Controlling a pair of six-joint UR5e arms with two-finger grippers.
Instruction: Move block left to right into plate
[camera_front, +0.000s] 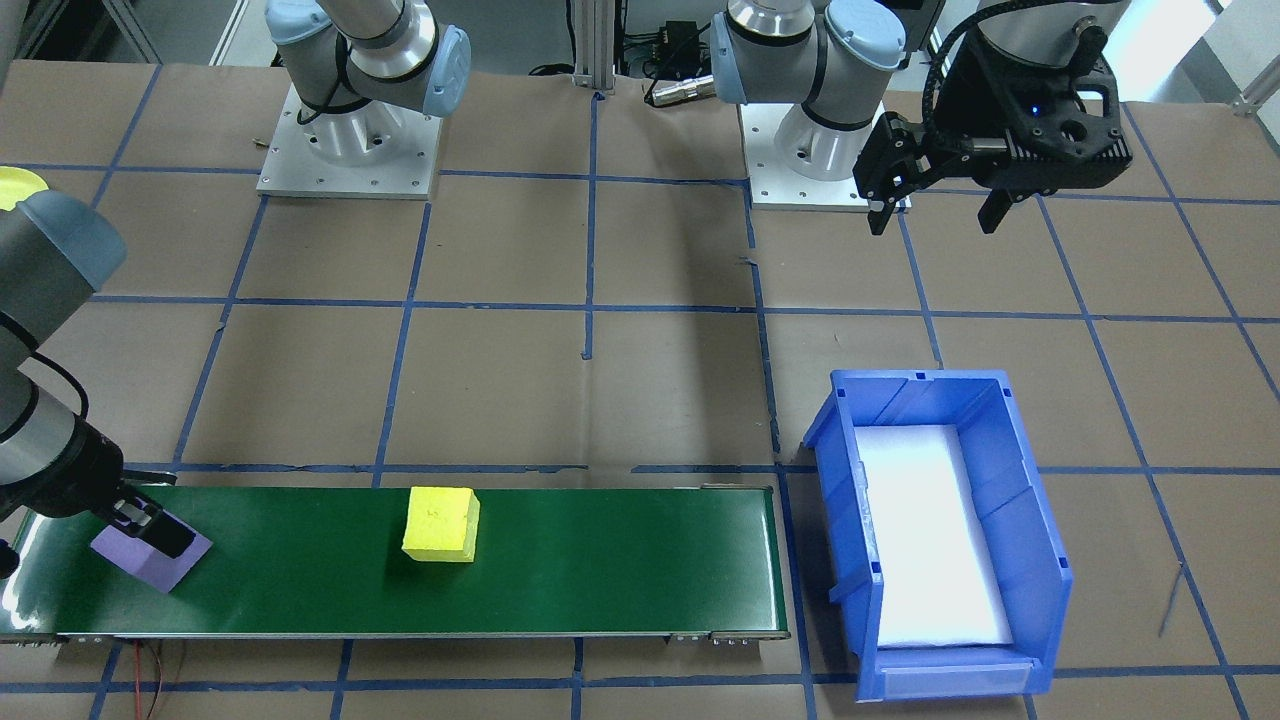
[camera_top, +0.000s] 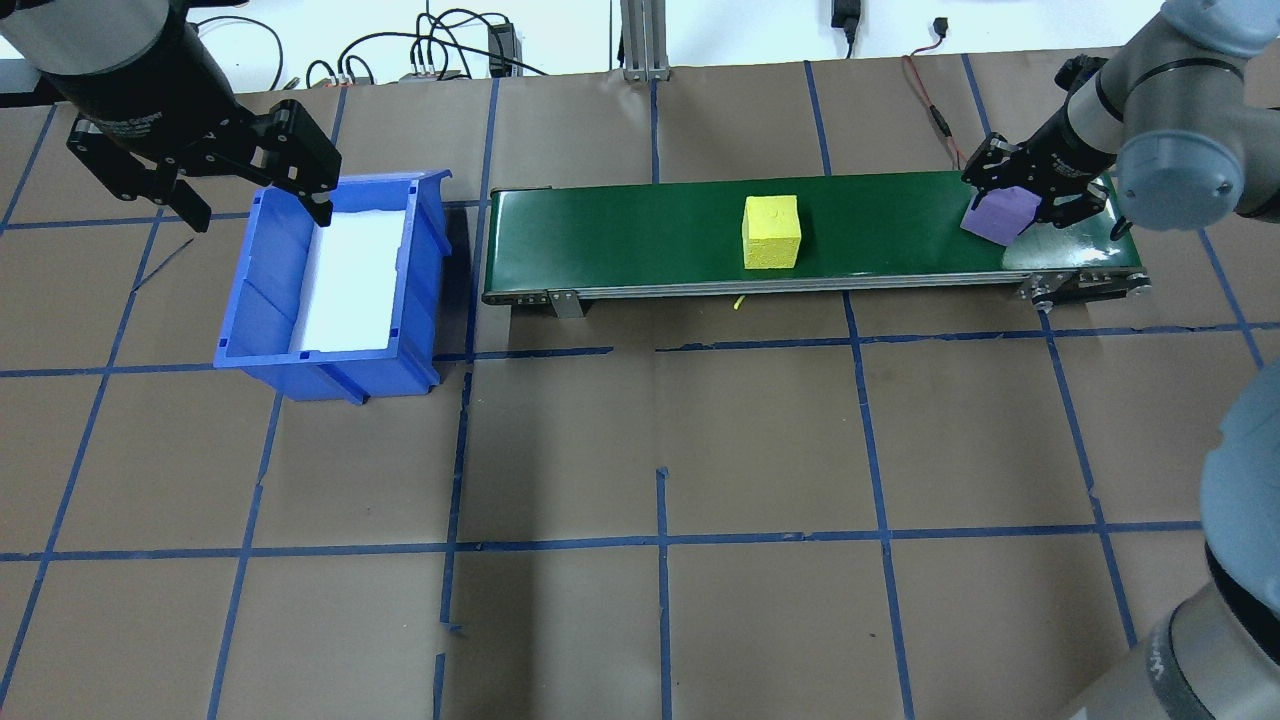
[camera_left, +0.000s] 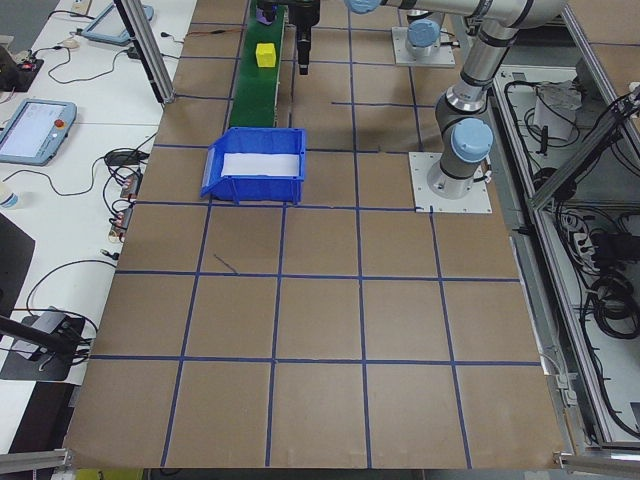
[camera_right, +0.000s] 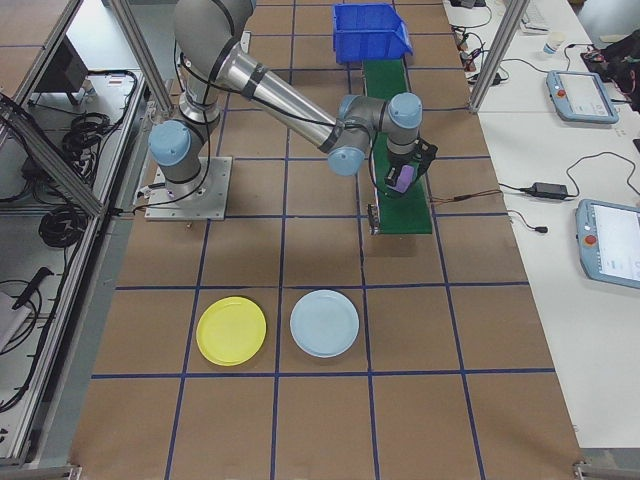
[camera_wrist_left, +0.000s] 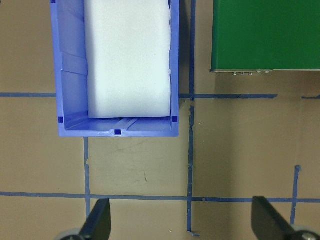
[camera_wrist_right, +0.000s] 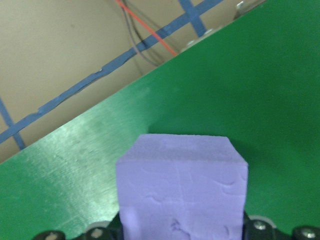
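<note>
Brown table top (camera_top: 640, 450) gridded with blue tape (camera_top: 660, 540), white side bench (camera_left: 60, 150) with cables, aluminium frame posts (camera_right: 140, 50)

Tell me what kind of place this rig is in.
Most likely a robotics lab test cell: a taped-grid table, a small green conveyor with foam blocks, and teach pendants on side benches.

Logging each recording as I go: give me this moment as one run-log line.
right gripper: shut on purple block, at conveyor end | left gripper: open, over blue bin | yellow block: mid-belt | yellow plate: empty
</note>
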